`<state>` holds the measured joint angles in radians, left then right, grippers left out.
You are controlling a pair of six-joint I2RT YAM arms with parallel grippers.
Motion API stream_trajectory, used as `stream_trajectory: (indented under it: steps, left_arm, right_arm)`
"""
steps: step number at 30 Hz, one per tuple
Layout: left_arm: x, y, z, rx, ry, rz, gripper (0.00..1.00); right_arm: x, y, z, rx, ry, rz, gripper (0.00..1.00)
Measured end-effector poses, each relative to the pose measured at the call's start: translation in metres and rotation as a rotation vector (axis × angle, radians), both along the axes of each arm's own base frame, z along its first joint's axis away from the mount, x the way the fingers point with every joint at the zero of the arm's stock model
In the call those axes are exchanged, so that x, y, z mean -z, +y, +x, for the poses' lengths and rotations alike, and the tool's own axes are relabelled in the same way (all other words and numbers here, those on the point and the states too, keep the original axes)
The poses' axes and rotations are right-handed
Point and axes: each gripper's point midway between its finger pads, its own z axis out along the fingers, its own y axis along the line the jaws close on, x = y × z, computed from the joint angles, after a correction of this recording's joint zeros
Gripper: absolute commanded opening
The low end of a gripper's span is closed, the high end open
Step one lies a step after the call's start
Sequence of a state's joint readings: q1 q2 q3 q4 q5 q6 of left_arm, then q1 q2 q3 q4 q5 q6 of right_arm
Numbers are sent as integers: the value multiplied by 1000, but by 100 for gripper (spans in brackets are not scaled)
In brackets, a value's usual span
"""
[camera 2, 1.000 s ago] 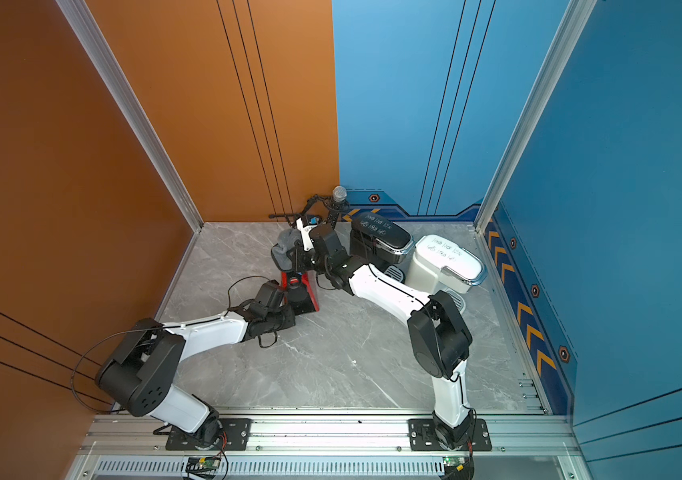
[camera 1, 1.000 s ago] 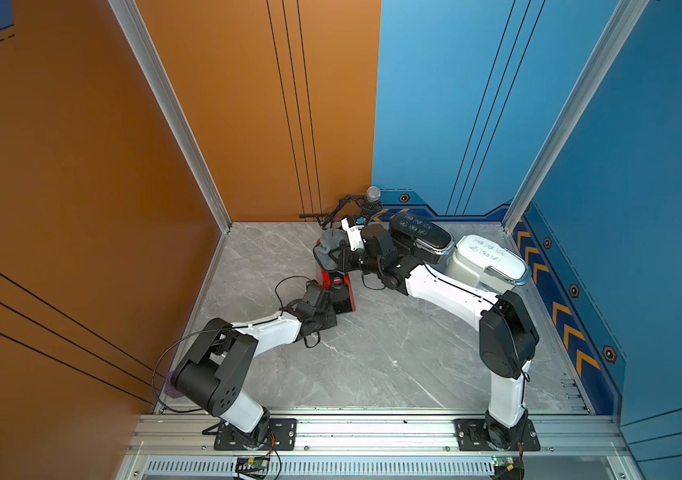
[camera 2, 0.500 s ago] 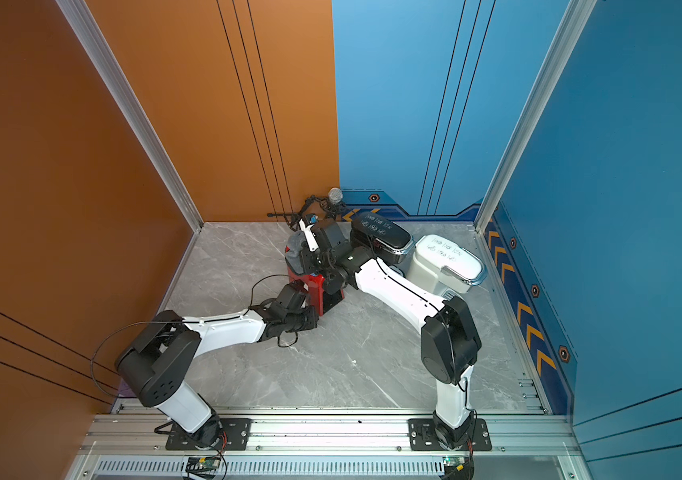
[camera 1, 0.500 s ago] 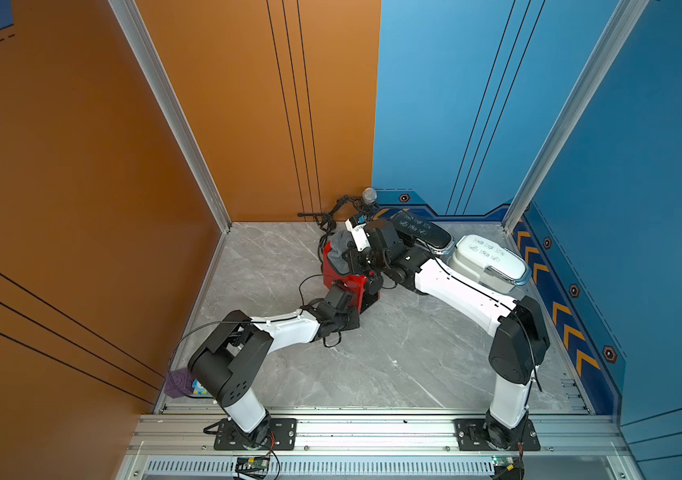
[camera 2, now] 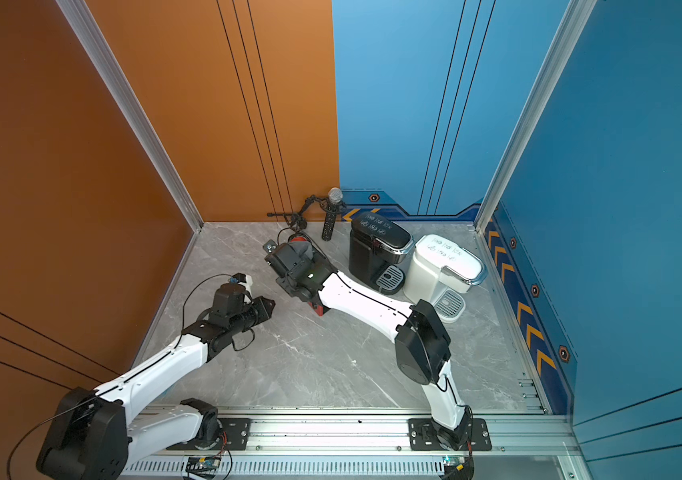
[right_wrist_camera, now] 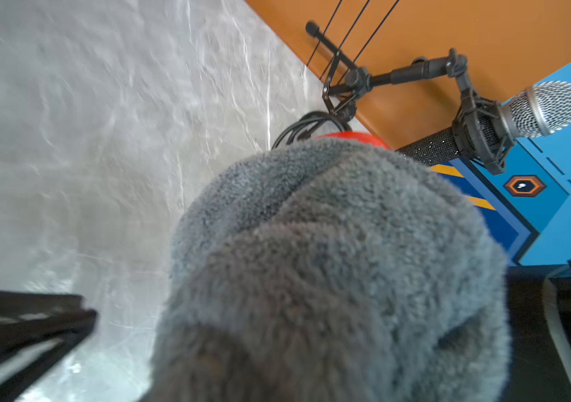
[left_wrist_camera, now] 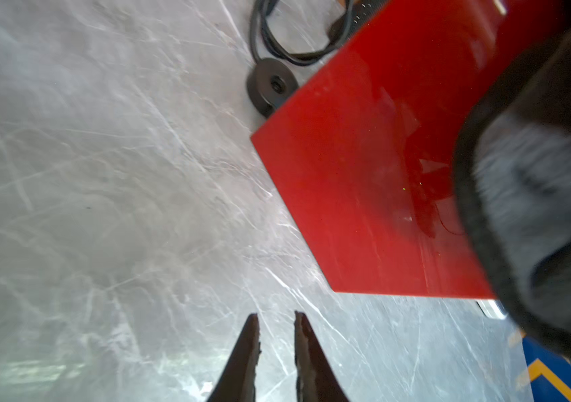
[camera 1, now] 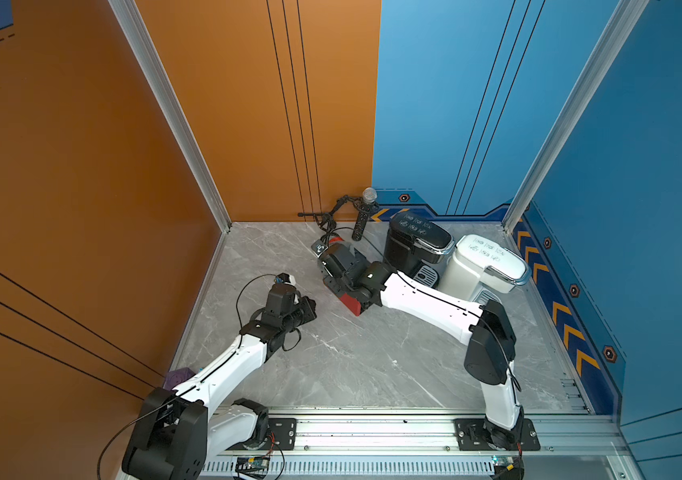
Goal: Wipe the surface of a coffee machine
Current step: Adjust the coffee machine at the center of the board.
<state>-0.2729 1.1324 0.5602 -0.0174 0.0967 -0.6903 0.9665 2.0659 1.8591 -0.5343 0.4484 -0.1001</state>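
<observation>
Right gripper [camera 2: 289, 257] clamps grey cloth [right_wrist_camera: 329, 261] against red coffee machine [left_wrist_camera: 364, 174].

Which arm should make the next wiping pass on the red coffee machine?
Right. The right claw grips the grey cloth on the red coffee machine. The left claw is empty and slightly open, over the floor and apart from the machine.

Coffee machine [left_wrist_camera: 364, 174] red; cloth [right_wrist_camera: 329, 261] grey; table [camera 1: 372, 365] grey-marbled.
</observation>
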Motion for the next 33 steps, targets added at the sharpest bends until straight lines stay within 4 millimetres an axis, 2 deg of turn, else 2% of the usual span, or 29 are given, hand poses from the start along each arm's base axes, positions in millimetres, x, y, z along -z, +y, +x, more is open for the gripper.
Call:
stream_trajectory:
  steps: [4, 7, 12, 18, 20, 22, 29, 31, 33]
  left_arm:
    - [8, 26, 2, -48, 44, -13, 22]
    - [15, 40, 3, -71, 72, -35, 22]
    - [18, 54, 1, -83, 92, -50, 23]
    - [25, 59, 0, -57, 101, -30, 23]
    - [31, 59, 0, -38, 116, -19, 23]
    - [37, 58, -1, -16, 128, -8, 23]
    - [56, 49, -11, 62, 145, -19, 24]
    - [57, 47, -12, 75, 137, -27, 24]
    - [54, 45, -10, 84, 125, -30, 24]
  right_arm:
    - [57, 1, 0, -9, 2, -191, 0]
    - [86, 1, -2, -22, 15, -271, 0]
    - [113, 7, 2, -24, 18, -328, 0]
    - [138, 13, 5, -27, 27, -372, 0]
    - [135, 15, 8, -30, 24, -376, 0]
    - [124, 18, 12, -28, 10, -370, 0]
    - [48, 35, 44, 8, -105, -246, 0]
    - [38, 37, 48, 15, -118, -224, 0]
    - [38, 39, 51, 18, -123, -218, 0]
